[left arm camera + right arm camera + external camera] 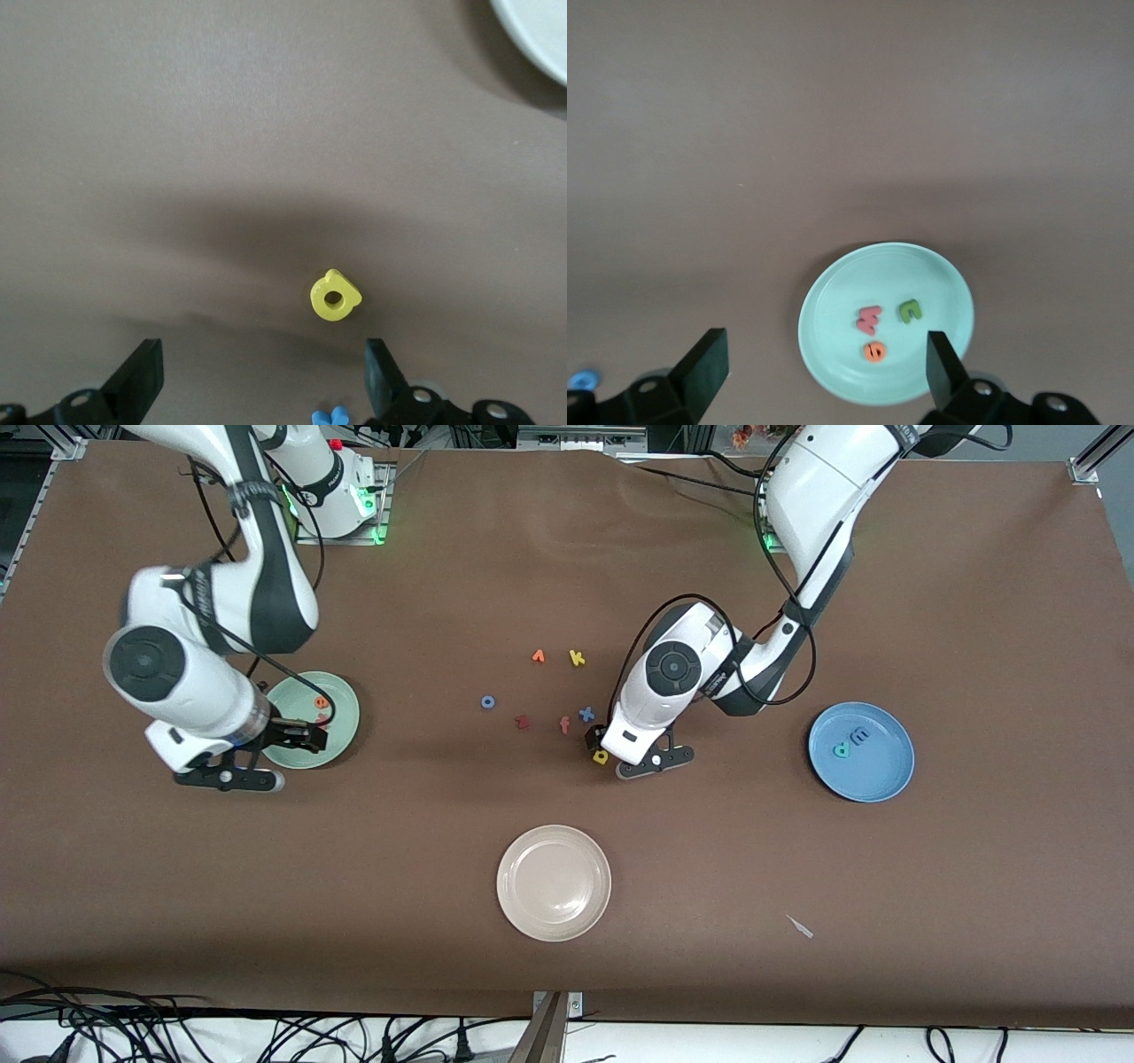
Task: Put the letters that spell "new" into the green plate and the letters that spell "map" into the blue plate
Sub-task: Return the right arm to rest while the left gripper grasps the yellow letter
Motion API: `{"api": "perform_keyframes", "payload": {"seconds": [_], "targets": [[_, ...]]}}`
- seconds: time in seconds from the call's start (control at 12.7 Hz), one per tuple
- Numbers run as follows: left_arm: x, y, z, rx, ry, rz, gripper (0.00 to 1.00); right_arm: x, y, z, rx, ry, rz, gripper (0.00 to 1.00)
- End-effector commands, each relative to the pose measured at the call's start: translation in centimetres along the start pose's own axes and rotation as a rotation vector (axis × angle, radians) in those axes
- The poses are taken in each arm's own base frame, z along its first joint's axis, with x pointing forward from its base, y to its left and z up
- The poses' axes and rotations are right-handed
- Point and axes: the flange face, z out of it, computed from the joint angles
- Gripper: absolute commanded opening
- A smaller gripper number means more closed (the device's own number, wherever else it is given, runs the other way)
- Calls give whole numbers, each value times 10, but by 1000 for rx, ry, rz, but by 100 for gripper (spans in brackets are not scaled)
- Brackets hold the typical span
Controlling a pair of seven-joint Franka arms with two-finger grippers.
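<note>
The green plate (344,707) (833,341) lies toward the right arm's end of the table. It holds the salmon w (869,319), green n (910,311) and orange e (874,351). My right gripper (306,735) (824,350) hangs open over this plate, holding nothing. The blue plate (877,771), toward the left arm's end, carries the light blue m (859,735) and teal p (840,750). The yellow a (601,757) (334,296) lies on the table mid-way between the plates. My left gripper (595,744) (263,354) is open low over it, the a just off its fingertips, untouched.
Loose letters lie by the left gripper: blue x (586,714) (330,416), red-orange f (564,724), a dark red one (523,722), blue o (487,701), yellow k (577,658), an orange one (538,656). A beige plate (554,921) (540,35) sits nearer the camera.
</note>
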Motion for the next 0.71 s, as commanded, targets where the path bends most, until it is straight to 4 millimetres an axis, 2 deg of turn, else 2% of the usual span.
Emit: {"api": "perform_keyframes", "payload": {"seconds": [0.0,0.08,0.16,0.32,0.47,0.55,0.63], "targets": [[6,16,7,-9,9,-60,100,4,15,-31,33,-27,-42,99],[5,24,7,-10,24,-72,100,2,34,-46,61,-28,-53,99],[4,27,11,-4,32,-79,100,-2,53,-73,96,6,-83,99],[1,29,19,12,42,-99,100,-15,66,-104,109,25,-94,99],[3,38,22,8,53,-141,100,-21,79,-104,120,-8,-77,100],[4,40,26,9,53,-171,100,-20,98,-102,131,-15,-43,100],[0,42,30,12,54,-197,100,-18,102,-106,162,3,-57,100]]}}
